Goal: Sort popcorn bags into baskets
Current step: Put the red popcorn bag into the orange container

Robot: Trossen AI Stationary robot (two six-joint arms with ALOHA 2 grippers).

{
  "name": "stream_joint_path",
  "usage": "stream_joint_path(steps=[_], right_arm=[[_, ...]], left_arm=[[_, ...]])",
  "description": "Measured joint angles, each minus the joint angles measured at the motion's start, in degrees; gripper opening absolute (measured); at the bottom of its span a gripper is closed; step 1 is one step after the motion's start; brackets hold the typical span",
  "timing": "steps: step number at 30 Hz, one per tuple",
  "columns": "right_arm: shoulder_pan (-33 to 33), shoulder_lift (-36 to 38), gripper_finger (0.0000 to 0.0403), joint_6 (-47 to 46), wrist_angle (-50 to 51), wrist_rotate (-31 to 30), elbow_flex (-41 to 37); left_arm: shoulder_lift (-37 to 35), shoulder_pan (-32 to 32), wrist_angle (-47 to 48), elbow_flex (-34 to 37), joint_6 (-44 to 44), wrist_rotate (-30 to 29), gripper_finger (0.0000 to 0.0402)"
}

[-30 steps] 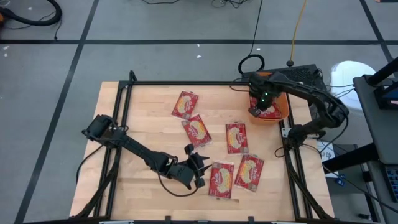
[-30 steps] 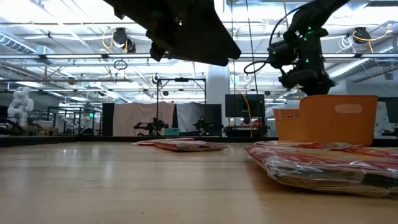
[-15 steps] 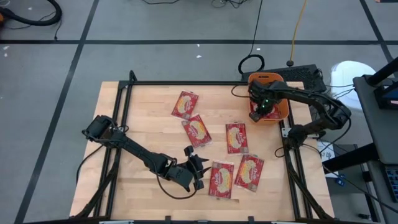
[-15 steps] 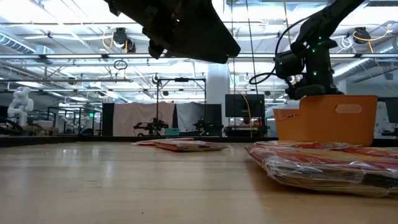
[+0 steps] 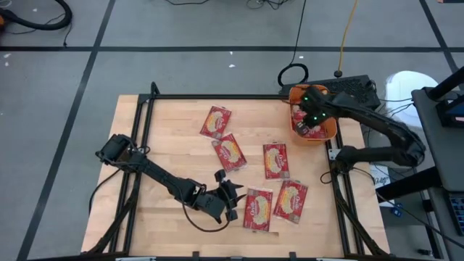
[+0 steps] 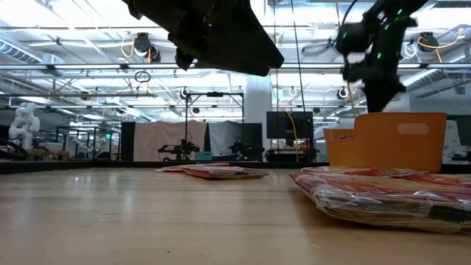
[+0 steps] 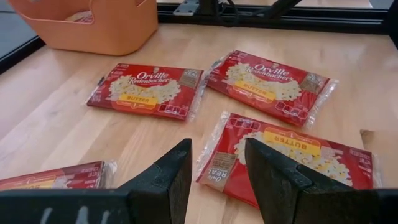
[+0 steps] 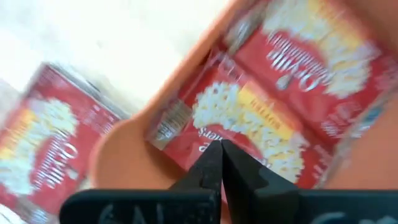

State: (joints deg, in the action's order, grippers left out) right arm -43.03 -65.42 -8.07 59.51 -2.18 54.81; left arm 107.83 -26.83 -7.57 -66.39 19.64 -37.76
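Observation:
Five red popcorn bags lie flat on the table: two at the far middle point(image 5: 216, 122) point(image 5: 230, 151), one in the centre point(image 5: 275, 160), two near the front point(image 5: 259, 209) point(image 5: 291, 200). The orange bin point(image 5: 330, 133) stands at the far right corner with more bags point(image 8: 261, 124) inside. My right gripper point(image 8: 219, 149) hovers shut above the bin's bags and holds nothing; the low view shows it point(image 6: 375, 62) above the rim. My left gripper point(image 7: 217, 171) is open, well above the table, just left of the front bag point(image 7: 292, 155).
Black frame rails point(image 5: 217, 96) run along the table's edges. Bare wood point(image 5: 167, 138) lies left of the bags. A black cable loop point(image 5: 292, 74) sits on the floor behind the bin. The low view shows the bin's wall point(image 6: 397, 140) behind the near bags point(image 6: 383, 195).
My right gripper dipped toward the bin, then rose clear above its rim and shifted slightly toward the table's far right corner. The left arm and the bags on the table stayed where they were.

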Motion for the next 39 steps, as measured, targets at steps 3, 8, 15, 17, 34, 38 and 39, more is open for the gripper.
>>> stream_joint_path(steps=[3, 8, 15, 17, 34, 38, 39], right_arm=[[3.5, 6.1, 0.0, -2.8, -0.1, -0.3, 0.3], [16.8, 15.4, 0.0, -8.8, -6.5, 2.1, -0.2], [41.8, 17.5, 0.0, -16.3, -17.5, -15.3, -3.8], [47.8, 15.6, 0.0, -15.0, -23.2, -19.2, -6.3], [76.0, -14.7, 0.0, -12.1, -65.6, -21.8, -17.9], [79.5, -21.4, 0.0, -10.4, -73.7, -21.8, -17.9], [80.0, -22.6, 0.0, -10.3, -75.2, -21.8, -17.8]], left_arm=[[0.0, 0.4, 0.0, 0.0, 0.0, 0.0, 0.0152], [0.0, 1.2, 0.2, 0.0, 0.1, 0.0, 0.0152], [0.4, 2.6, 0.4, 0.0, 1.2, -0.2, 0.0152], [0.6, 2.7, 1.7, 0.0, 1.9, -0.2, 0.0152], [0.6, -5.0, 5.7, 0.0, 1.4, 1.9, 0.0152], [1.8, -8.6, 4.0, 0.0, -2.9, 2.1, 0.0152], [2.2, -9.5, 3.1, 0.1, -5.2, 2.4, 0.0152]])
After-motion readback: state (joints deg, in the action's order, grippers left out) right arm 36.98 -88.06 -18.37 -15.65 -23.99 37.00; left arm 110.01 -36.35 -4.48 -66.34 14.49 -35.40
